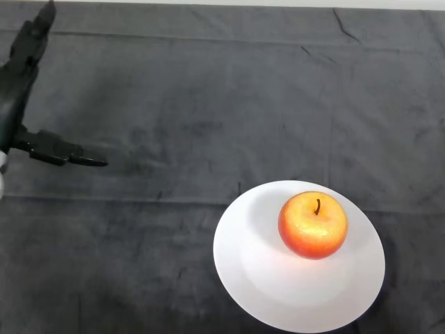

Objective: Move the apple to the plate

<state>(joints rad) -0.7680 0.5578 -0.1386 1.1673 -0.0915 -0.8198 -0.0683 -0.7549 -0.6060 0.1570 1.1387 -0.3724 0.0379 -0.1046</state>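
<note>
Apple (313, 225): red-orange, stem up, sits on the plate, toward its upper right part.
Plate (278, 278): white, round, lies on the table at the lower right.
Left hand (19, 83): black, at the far left edge, well apart from plate and apple.
Fingers (35, 33): straight, spread apart from the thumb, holding nothing.
Table (208, 104): covered by a dark cloth.
</note>
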